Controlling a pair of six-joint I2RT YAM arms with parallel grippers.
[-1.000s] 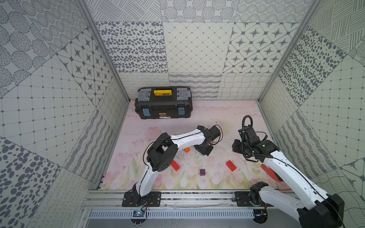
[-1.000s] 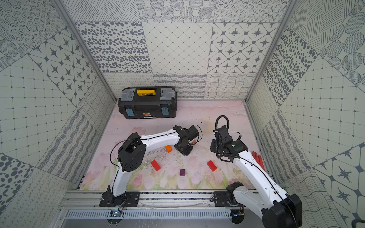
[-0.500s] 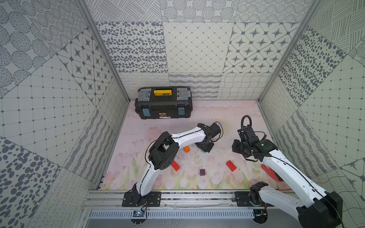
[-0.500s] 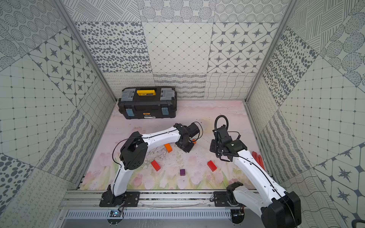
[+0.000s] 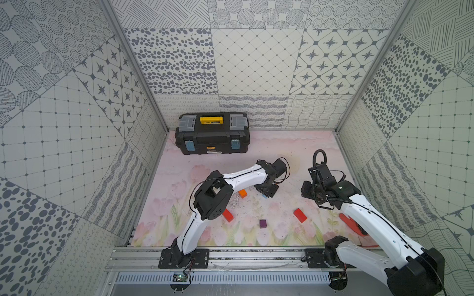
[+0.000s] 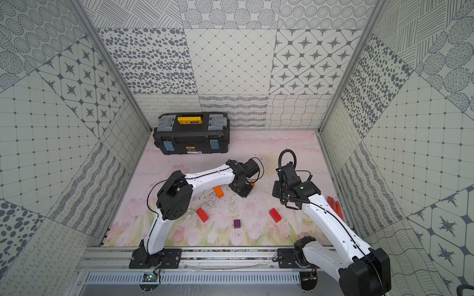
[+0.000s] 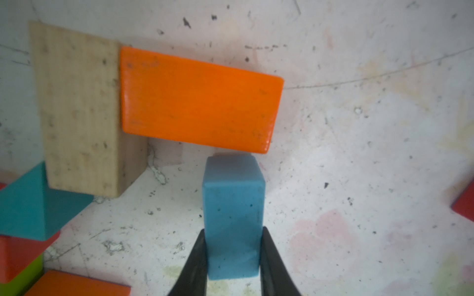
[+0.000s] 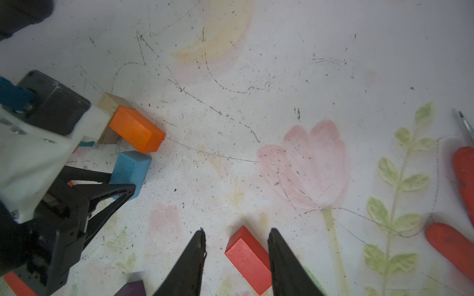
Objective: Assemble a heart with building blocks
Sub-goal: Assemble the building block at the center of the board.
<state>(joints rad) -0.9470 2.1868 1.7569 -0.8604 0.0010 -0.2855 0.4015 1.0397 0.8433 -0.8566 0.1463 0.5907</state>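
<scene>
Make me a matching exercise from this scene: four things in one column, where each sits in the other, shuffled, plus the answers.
1. blue wooden brick
2. purple wooden cube
3. black toolbox with a yellow handle
4. plain-wood brick

A. by the back wall
B. butted against an orange wooden brick
C. between the fingers of the left gripper
D. alone between two red wooden bricks

Pairs: 1-C, 2-D, 3-A, 4-B

My left gripper (image 7: 233, 230) is black. The blue painted wooden brick (image 7: 232, 220) has dark specks, the orange painted wooden brick (image 7: 200, 100) is glossy, the plain-wood rectangular brick (image 7: 77, 107) pale and grainy, the teal wooden triangle (image 7: 25, 205) plain, and the table mat (image 7: 359, 153) whitish with faded pink flowers.
</scene>
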